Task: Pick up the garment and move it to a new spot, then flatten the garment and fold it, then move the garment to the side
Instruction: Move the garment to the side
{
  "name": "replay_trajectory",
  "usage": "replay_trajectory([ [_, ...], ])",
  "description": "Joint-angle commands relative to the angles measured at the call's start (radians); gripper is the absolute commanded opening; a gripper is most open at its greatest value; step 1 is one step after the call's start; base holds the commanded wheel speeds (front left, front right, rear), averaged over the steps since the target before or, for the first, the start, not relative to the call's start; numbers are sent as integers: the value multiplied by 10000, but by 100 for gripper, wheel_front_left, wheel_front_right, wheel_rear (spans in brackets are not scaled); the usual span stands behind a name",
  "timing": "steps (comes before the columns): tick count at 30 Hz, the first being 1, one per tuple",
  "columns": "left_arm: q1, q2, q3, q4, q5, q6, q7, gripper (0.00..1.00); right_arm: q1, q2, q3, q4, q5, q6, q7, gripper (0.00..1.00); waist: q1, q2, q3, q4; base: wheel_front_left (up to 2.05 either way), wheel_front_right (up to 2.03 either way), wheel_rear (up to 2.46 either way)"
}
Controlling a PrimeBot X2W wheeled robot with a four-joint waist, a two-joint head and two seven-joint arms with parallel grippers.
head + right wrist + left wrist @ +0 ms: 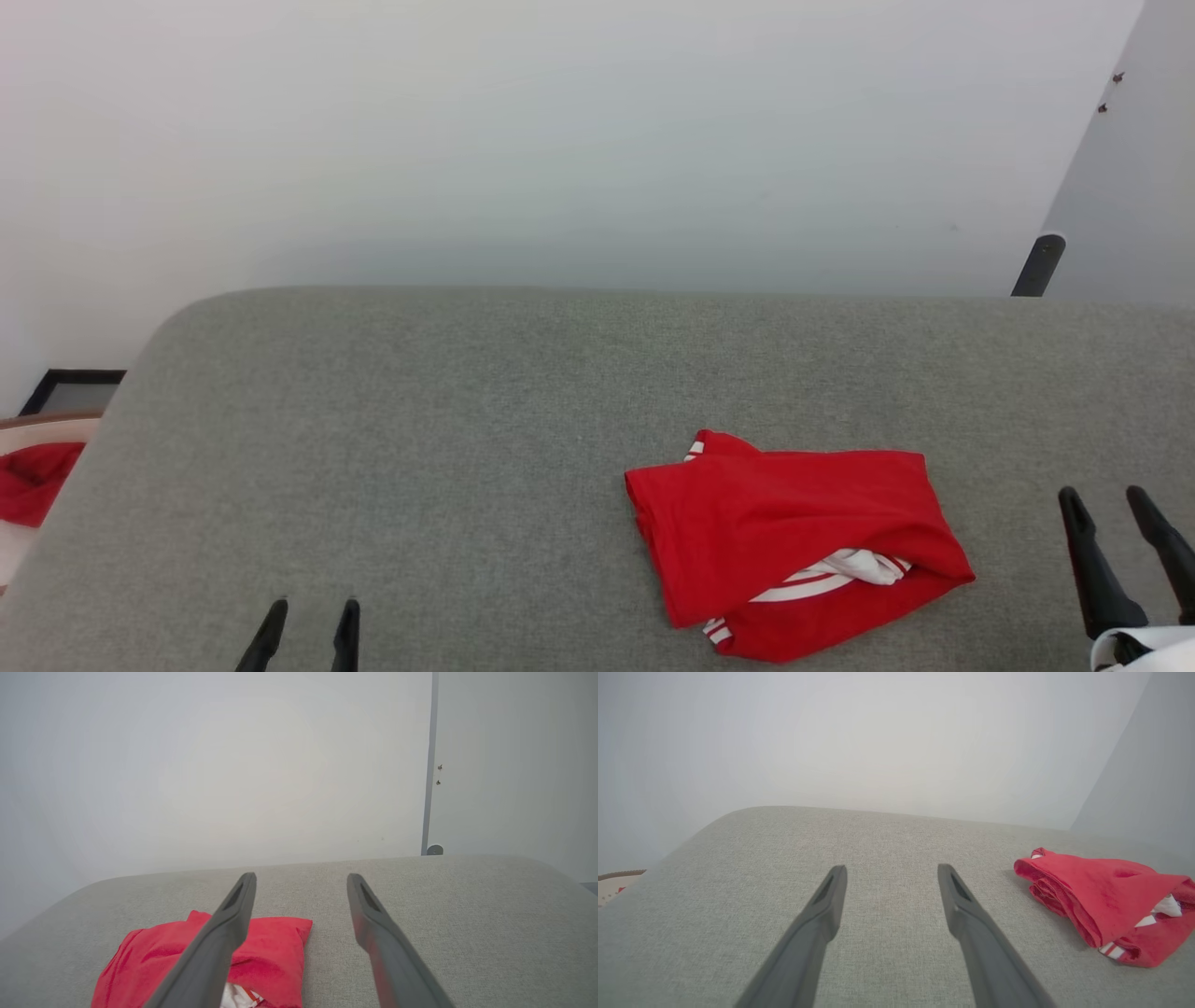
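The garment (794, 537) is a bright red shirt, folded into a rough rectangle with white striped trim poking out of its near edge, lying right of centre on the grey fabric surface (420, 420). In the left wrist view the garment (1106, 900) lies to the right, and in the right wrist view the garment (261, 947) sits at lower left, partly behind one finger. My left gripper (313, 611) stands open at the lower left, well apart from the shirt. Open too, my right gripper (1106, 499) is just right of it, holding nothing.
A pale container (28, 439) with a small red cloth (37, 476) sits off the surface's left edge. A dark post (1036, 266) rises behind the far right edge. A plain white wall backs the surface, whose left half is bare grey fabric.
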Motion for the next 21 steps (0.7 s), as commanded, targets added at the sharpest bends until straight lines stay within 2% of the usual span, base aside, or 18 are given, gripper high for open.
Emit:
replay_trajectory([
  [1,186,-24,55,-110,93,52,-7,100,196,29,-137,-115,-180,-8,-69,100,0,-1,-35,31,0,0,0],
  [12,583,-128,191,-760,177,149,-7,100,800,207,-582,-627,-468,-8,30,100,0,-1,-76,109,0,0,0],
  [15,587,-157,199,-823,180,148,-7,100,857,86,-493,-630,-856,-8,-82,100,0,-1,-64,66,0,0,0],
  [21,483,-191,192,-844,177,101,-7,100,860,308,-582,-607,-958,-8,-425,100,0,-1,-55,37,0,0,0],
])
